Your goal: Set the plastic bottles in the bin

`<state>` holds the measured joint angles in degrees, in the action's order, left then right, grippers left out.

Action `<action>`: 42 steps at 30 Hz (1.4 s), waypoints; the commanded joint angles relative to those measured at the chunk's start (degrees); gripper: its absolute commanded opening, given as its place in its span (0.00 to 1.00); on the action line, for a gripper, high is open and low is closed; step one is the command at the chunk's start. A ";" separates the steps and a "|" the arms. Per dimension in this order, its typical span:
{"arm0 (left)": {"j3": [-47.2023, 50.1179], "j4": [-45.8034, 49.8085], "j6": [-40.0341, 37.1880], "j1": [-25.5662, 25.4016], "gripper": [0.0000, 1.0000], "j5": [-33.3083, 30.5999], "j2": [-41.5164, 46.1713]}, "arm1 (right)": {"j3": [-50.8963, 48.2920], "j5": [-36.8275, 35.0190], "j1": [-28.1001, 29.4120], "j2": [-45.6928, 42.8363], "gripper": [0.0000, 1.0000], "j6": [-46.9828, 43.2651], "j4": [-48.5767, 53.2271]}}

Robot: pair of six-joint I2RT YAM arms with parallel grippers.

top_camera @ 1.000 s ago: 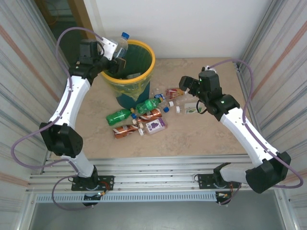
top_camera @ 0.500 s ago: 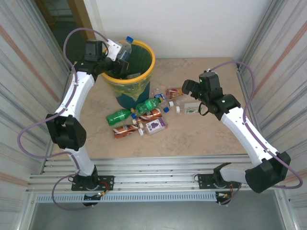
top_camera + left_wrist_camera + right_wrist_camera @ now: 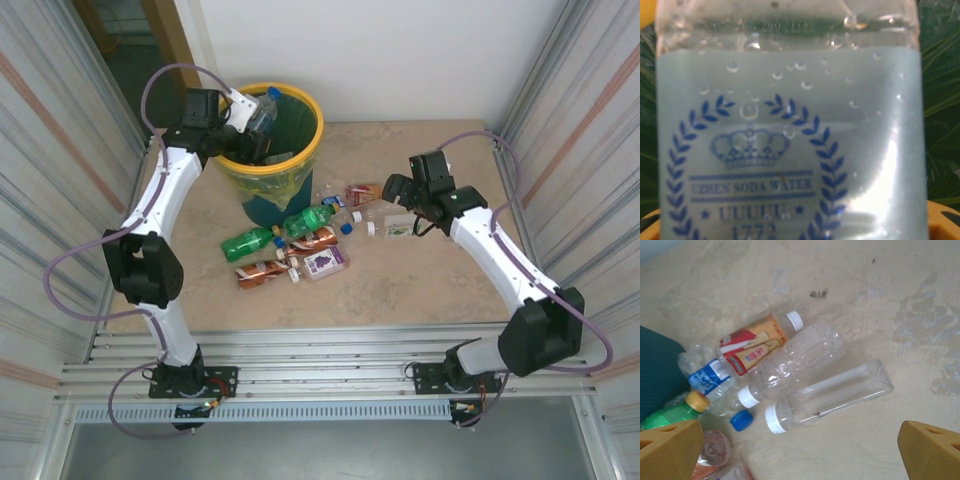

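1. Since the frame a second ago, the left arm has carried its bottle further in over the bin. The right arm's wrist has shifted a little above the loose pile.
2. A soda-water bottle [image 3: 262,106], clear with a blue cap, is clamped in the left gripper [image 3: 248,118]. It tilts over the far part of the bin [image 3: 312,140], above the yellow rim and the green-yellow liner.
3. From the left wrist, its pale blue label [image 3: 790,150] shows a crown, a laurel wreath and the words "SODA WATER". Droplets cling to the plastic, with dark green behind it.
4. The other plastic bottles lie on the table [image 3: 420,290], just right of and in front of the bin. Among them are a green bottle [image 3: 245,242], a second green one [image 3: 310,218], a brown-orange bottle [image 3: 265,272] and one with a purple label [image 3: 325,262].
5. The right gripper [image 3: 392,188] hovers over the right end of that pile. Its yellow fingertips [image 3: 670,447] are spread wide and hold nothing.
6. From the right wrist, a clear white-capped bottle [image 3: 835,392] lies on its side just beyond the fingertips. It touches a crumpled clear bottle [image 3: 795,360], which lies beside an orange-labelled bottle [image 3: 757,342]. Another bottle's blue cap [image 3: 741,420] sits near them.
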<state>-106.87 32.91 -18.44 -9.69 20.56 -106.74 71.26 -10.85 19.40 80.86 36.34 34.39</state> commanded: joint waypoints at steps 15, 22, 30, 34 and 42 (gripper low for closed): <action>-3.92 0.40 -0.02 0.53 0.79 1.85 2.19 | 8.88 15.40 -8.78 14.16 0.98 -12.40 -1.06; -2.52 -0.99 1.94 0.47 0.81 1.24 6.34 | 12.17 19.11 -8.97 19.29 0.99 -15.06 -2.05; 1.99 -4.60 4.79 0.53 0.92 0.32 12.90 | 15.55 20.31 -10.23 24.63 0.98 -16.11 -0.68; 4.81 -5.84 6.40 0.31 0.97 0.05 15.84 | 15.69 21.51 -11.38 26.32 0.98 -16.20 -0.64; 12.49 -8.60 8.76 -1.50 0.99 -2.04 22.55 | 15.05 25.25 -12.61 28.49 0.98 -16.42 -0.51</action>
<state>-96.33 26.57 -11.55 -10.37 19.70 -87.48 85.41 12.12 6.81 108.22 21.74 32.69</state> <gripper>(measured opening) 0.986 0.983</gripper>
